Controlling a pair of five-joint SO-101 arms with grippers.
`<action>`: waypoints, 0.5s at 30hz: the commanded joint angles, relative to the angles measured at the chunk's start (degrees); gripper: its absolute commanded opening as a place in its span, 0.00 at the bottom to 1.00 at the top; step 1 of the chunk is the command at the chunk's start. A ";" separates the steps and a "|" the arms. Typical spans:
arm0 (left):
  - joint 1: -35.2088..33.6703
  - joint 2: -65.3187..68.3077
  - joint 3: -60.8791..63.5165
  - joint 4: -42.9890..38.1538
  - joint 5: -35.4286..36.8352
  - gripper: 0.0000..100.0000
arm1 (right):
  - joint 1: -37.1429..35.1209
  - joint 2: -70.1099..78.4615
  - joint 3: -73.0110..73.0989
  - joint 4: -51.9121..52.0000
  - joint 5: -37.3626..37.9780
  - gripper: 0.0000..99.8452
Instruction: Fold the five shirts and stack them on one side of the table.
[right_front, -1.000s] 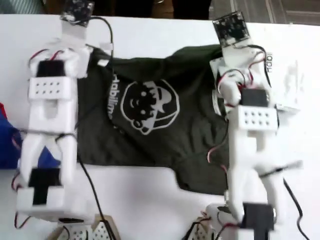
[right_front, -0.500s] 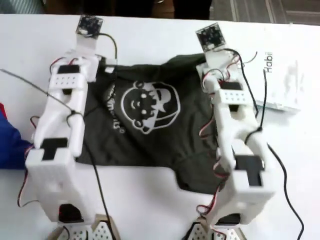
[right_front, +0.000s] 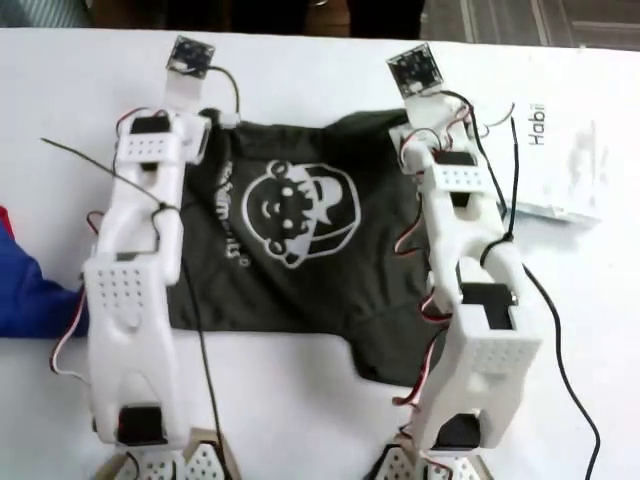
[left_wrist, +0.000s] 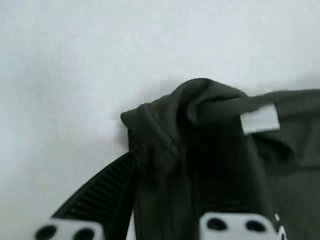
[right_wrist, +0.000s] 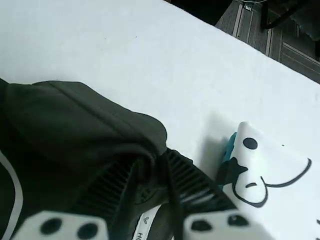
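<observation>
The high camera hangs fixed above the table (right_front: 320, 60), off my arms. It looks steeply down from far enough to take in both arms, with my bases at 6 o'clock and the far edge at 12. My left wrist camera rides just behind my left gripper (left_wrist: 165, 165) and faces out along the fingers, very near the dark green shirt (left_wrist: 210, 130). With the high view it shares the shirt's 11 o'clock corner and white tag (left_wrist: 259, 120). My right wrist camera looks likewise past my right gripper (right_wrist: 150, 167), sharing the shirt's 1 o'clock corner and the white printed item (right_wrist: 270, 170) at 2 o'clock.
</observation>
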 joint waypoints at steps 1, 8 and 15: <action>-0.97 1.49 -10.95 3.87 0.18 0.15 | -0.22 -0.48 -2.99 0.22 -0.44 0.02; -3.78 7.03 -26.77 6.77 10.99 0.15 | -0.48 -0.48 -2.99 0.31 -0.44 0.02; -2.02 14.24 -28.09 9.14 13.80 0.15 | -0.66 -0.48 -2.90 0.31 -0.44 0.02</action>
